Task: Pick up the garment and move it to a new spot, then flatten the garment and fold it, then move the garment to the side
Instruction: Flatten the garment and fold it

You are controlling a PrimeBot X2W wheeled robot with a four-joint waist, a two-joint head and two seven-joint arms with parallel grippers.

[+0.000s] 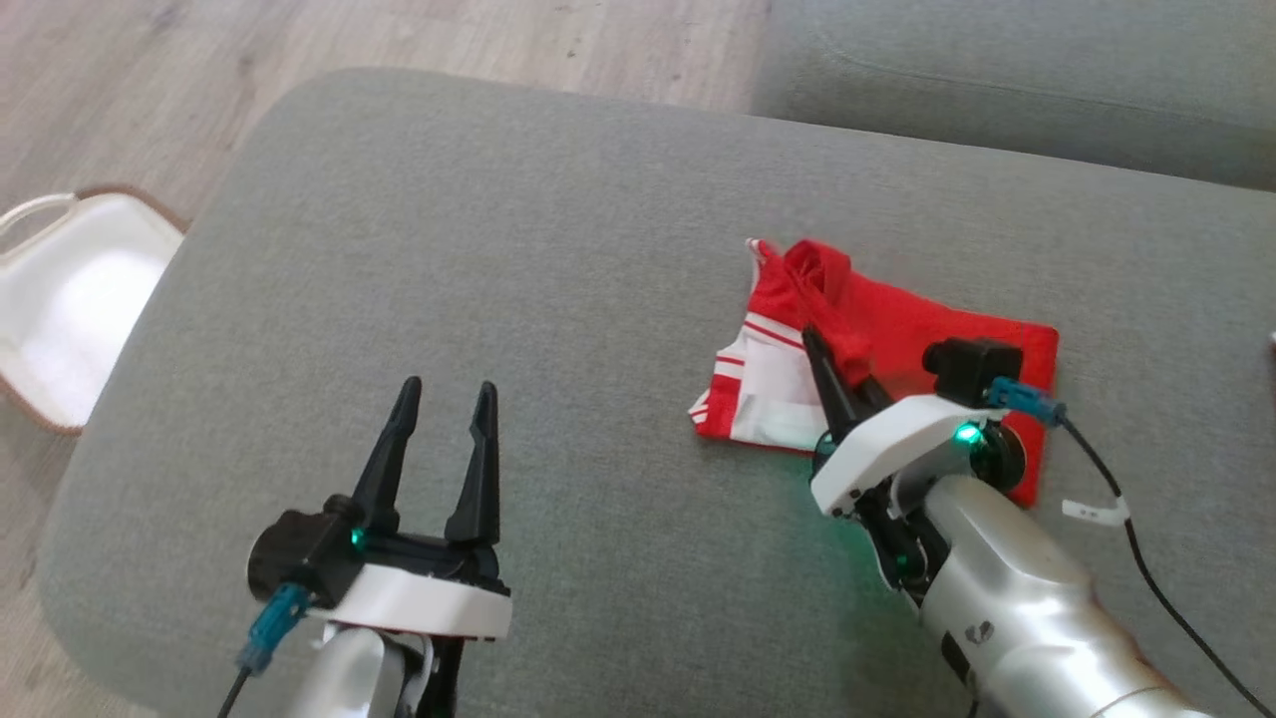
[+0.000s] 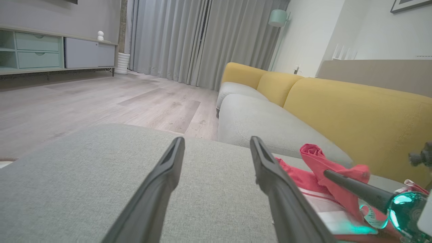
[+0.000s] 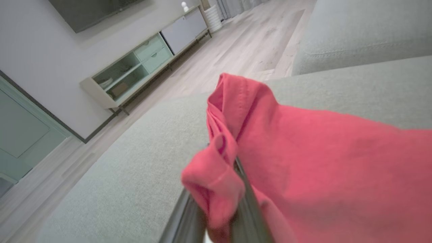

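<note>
One red white-striped garment (image 1: 902,317), pinched in right jaws, grey cushion (image 1: 498,249)

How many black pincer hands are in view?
2. The left gripper is open over the grey cushion, lower left; the right gripper is shut on the red garment, at right.

The garment (image 1: 937,334) lies on the ottoman (image 1: 498,249) at centre right of the head view, a fold of it between the right hand's (image 1: 827,351) fingers. The left hand (image 1: 449,389) sits lower left, well apart. A basket (image 1: 60,299) stands on the floor (image 1: 150,60) at the left edge, and a sofa (image 1: 997,80) is at upper right
</note>
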